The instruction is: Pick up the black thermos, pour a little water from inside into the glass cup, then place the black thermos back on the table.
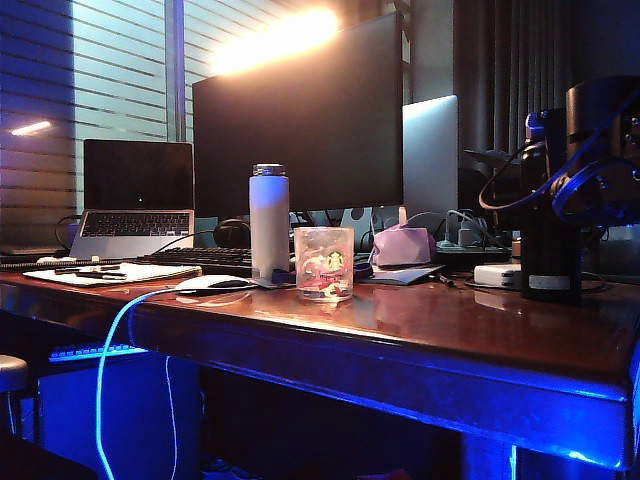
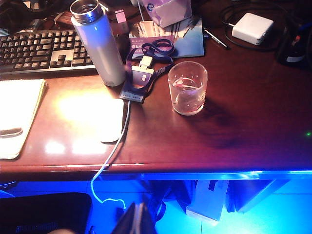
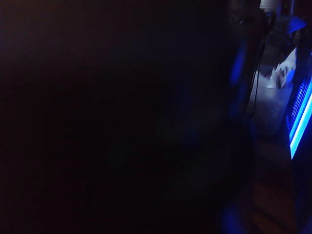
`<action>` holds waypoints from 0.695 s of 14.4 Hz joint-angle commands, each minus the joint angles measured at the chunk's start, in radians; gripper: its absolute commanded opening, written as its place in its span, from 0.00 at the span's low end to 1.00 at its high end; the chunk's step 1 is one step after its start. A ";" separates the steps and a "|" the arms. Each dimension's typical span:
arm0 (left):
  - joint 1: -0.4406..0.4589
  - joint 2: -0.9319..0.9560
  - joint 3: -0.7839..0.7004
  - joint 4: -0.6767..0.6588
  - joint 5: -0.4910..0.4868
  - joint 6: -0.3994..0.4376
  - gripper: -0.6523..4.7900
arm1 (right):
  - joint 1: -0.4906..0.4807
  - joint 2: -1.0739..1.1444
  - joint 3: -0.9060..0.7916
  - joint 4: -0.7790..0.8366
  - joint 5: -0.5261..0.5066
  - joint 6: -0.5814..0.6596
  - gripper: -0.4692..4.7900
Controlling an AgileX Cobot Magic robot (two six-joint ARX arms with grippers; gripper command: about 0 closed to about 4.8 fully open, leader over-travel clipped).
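Nothing poured yet: your right gripper [image 1: 560, 190], jaws fully spread, sits at the black thermos [image 1: 548, 225], three o'clock from the glass cup [image 1: 324, 262]; left gripper unseen.

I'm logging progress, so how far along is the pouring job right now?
Done: nothing visible yet. The black thermos stands upright on the table, apparently unlifted.

In hand: the right gripper is at the thermos's upper part, jaws wide; an actual grip can't be confirmed. The left gripper is out of view.

Left: lifting, pouring into the glass cup, beside the white bottle, then setting the thermos down.
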 commanded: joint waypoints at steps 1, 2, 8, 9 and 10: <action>0.000 -0.003 0.005 0.010 0.003 -0.003 0.16 | -0.001 0.002 0.006 -0.034 -0.048 0.004 0.31; 0.000 -0.003 0.005 0.010 0.003 -0.003 0.16 | 0.000 0.003 0.006 -0.043 -0.048 0.004 0.16; 0.000 -0.003 0.005 0.009 0.003 -0.003 0.16 | 0.000 0.002 0.005 -0.079 -0.060 0.015 0.14; 0.000 -0.003 0.005 0.008 0.003 -0.003 0.16 | 0.004 -0.002 0.006 -0.077 -0.058 0.011 0.14; 0.000 -0.003 0.005 0.009 0.003 -0.003 0.16 | 0.014 -0.005 0.006 -0.073 -0.055 0.006 0.14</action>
